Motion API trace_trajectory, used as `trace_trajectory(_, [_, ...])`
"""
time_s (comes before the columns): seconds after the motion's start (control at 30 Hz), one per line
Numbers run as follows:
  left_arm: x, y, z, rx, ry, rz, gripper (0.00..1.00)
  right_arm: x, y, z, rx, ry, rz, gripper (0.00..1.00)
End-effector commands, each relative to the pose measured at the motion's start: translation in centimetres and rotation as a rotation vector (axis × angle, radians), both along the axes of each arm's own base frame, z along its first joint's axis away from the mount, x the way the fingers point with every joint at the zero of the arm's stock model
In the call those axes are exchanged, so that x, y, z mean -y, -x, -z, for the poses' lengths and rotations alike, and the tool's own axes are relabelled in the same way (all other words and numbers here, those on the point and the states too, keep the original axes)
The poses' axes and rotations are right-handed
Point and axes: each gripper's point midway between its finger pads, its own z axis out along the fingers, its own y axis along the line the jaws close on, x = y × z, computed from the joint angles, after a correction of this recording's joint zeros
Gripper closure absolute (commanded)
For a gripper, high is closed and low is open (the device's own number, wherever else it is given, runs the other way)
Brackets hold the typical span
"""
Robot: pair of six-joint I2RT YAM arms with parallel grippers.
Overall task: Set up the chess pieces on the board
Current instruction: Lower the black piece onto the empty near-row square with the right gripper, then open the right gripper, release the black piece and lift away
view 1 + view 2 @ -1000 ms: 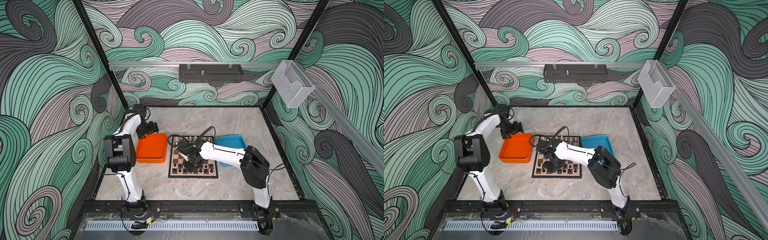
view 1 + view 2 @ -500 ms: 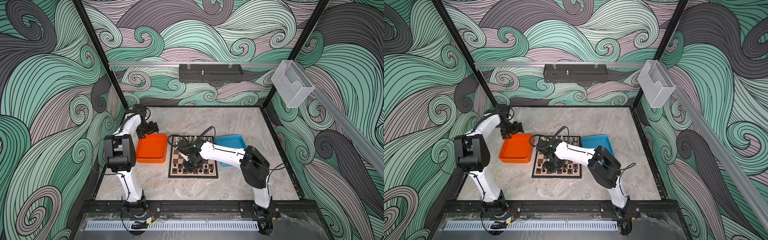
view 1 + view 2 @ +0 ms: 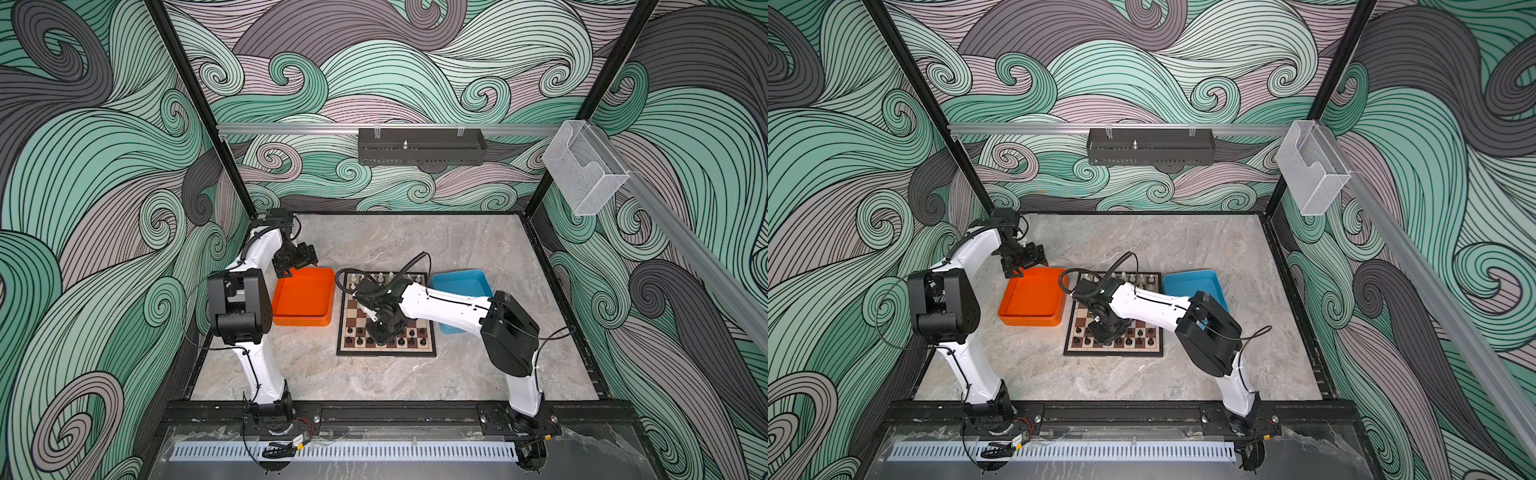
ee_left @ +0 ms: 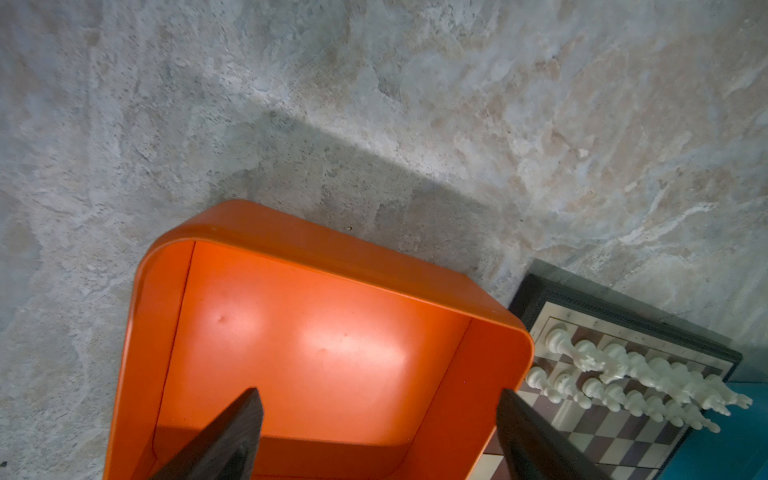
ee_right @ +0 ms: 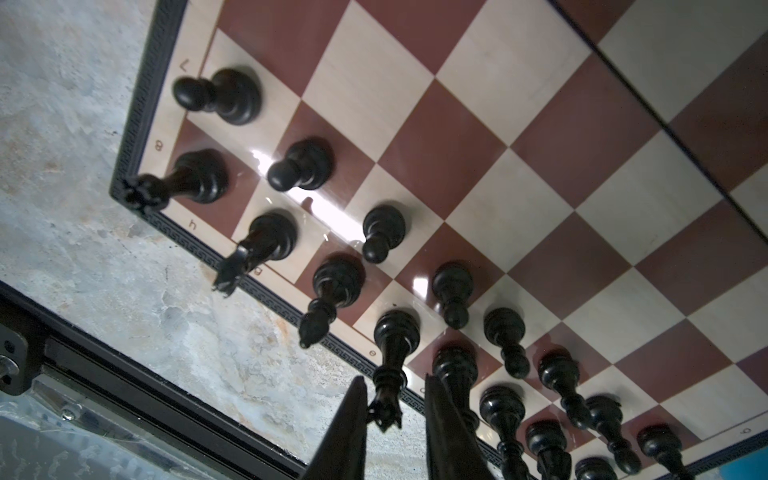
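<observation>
The board (image 3: 353,309) (image 3: 1082,322) lies mid-table. White chess pieces (image 3: 380,277) (image 4: 615,370) fill its far rows and black chess pieces (image 3: 411,332) (image 5: 299,166) its near rows. My right gripper (image 3: 383,334) (image 3: 1105,336) (image 5: 395,380) points down over the near rows. Its jaws are narrowly open around the top of a tall crowned black piece (image 5: 395,332), which stands on an edge-row square. One finger (image 5: 353,415) is at the crown; a gap shows on the other side. My left gripper (image 3: 305,266) (image 3: 1034,259) (image 4: 378,395) hangs wide open and empty above the orange tray's far corner.
An empty orange tray (image 3: 305,322) (image 4: 291,232) sits left of the board, close to its edge. A blue tray (image 3: 461,280) (image 3: 1192,282) sits right of it, partly under my right arm. A black frame rail (image 5: 124,374) runs along the table's near edge.
My right gripper's jaws have parted a little around the crowned black piece. Both arms have stayed roughly in place.
</observation>
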Motion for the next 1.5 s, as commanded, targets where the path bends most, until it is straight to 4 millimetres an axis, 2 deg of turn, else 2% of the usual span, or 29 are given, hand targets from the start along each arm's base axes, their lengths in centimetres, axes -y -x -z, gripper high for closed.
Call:
trace_trajectory(0.0, [-0.1,-0.1,0.4,-0.009,0.014,-0.014,0.1,0.1,-0.7,-0.8,0.028,-0.008,0.005,0.73])
trace_trajectory(0.67, [0.0,-0.2,0.4,-0.007,0.013,-0.013,0.1,-0.4,-1.0,-2.9,0.052,-0.061,0.011,0.7])
trace_trajectory(0.87, [-0.1,-0.2,0.3,-0.005,0.013,-0.013,0.1,-0.6,-1.8,-4.8,0.098,-0.09,0.013,0.7])
trace_trajectory(1.03, [-0.1,-0.2,0.3,-0.004,0.012,-0.013,0.1,-0.4,-3.3,-7.4,0.137,-0.134,0.034,0.7])
trace_trajectory(1.23, [-0.2,-0.2,-0.3,0.013,0.006,-0.016,0.1,1.9,-6.7,-10.3,0.203,-0.172,0.104,0.69])
trace_trajectory(1.33, [-0.3,-0.2,-0.7,0.027,-0.001,-0.017,0.1,4.2,-9.0,-11.8,0.25,-0.182,0.16,0.69])
trace_trajectory(1.47, [-0.5,-0.4,-1.7,0.063,-0.018,-0.021,0.1,8.3,-12.4,-13.8,0.315,-0.186,0.257,0.69])
